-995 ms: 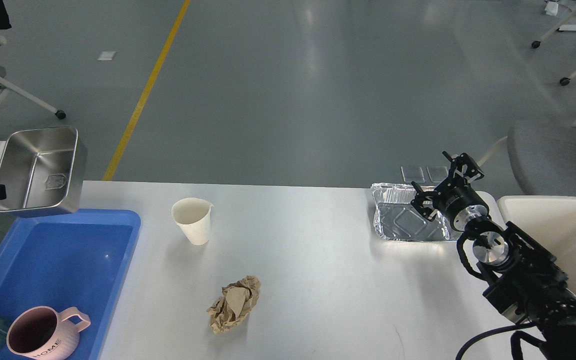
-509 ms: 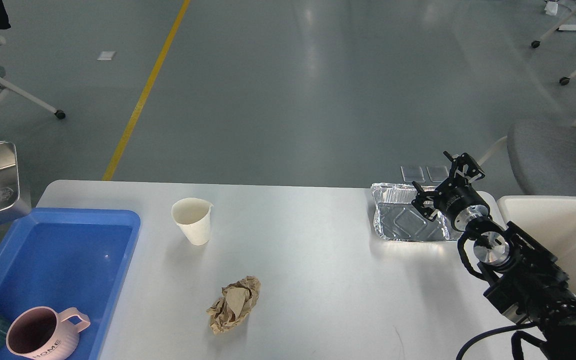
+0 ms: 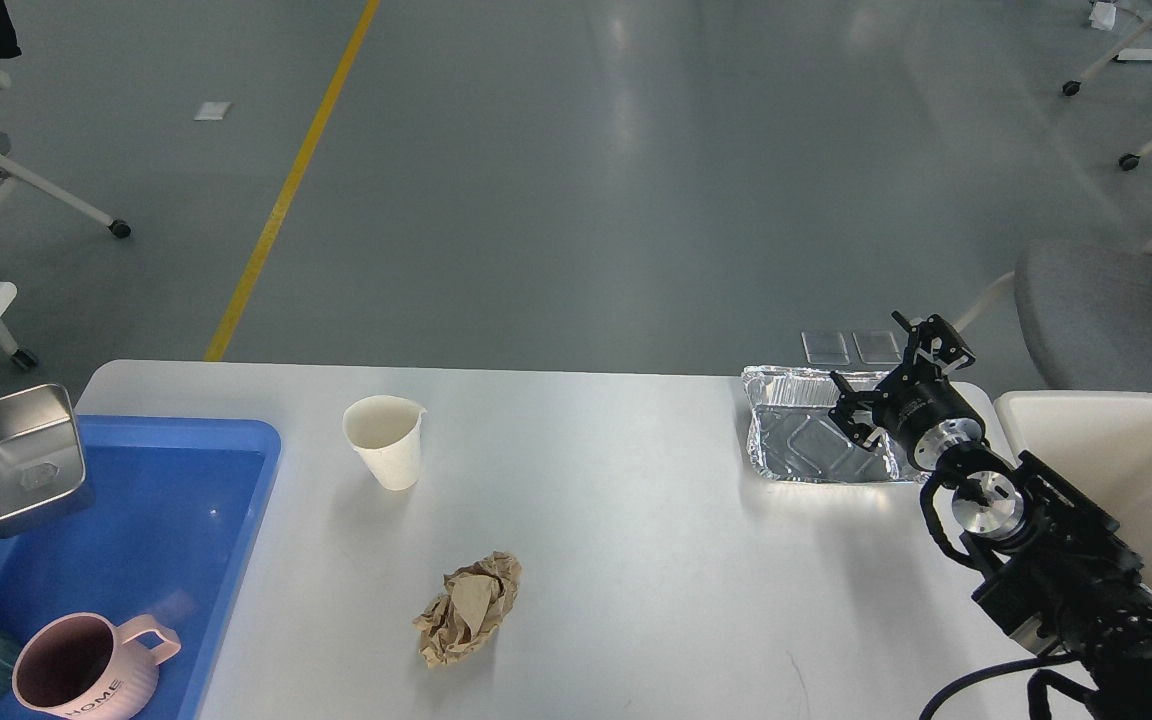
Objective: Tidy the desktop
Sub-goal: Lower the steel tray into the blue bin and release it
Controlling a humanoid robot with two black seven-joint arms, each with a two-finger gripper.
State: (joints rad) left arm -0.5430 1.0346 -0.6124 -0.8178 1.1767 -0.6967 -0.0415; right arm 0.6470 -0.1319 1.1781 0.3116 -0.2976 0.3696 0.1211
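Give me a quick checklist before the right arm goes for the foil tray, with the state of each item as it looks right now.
1. Right gripper open: ok, fingers spread.
2. Right gripper lined up: ok, it is over the right end of the foil tray.
3. Foil tray empty: ok, nothing inside.
4. Foil tray fully on the desktop: ok, near the far edge.
5. Cream bin free to receive it: cannot tell, partly hidden by the arm.
6. Left side settled: no, the steel container hangs tilted over the blue tray.
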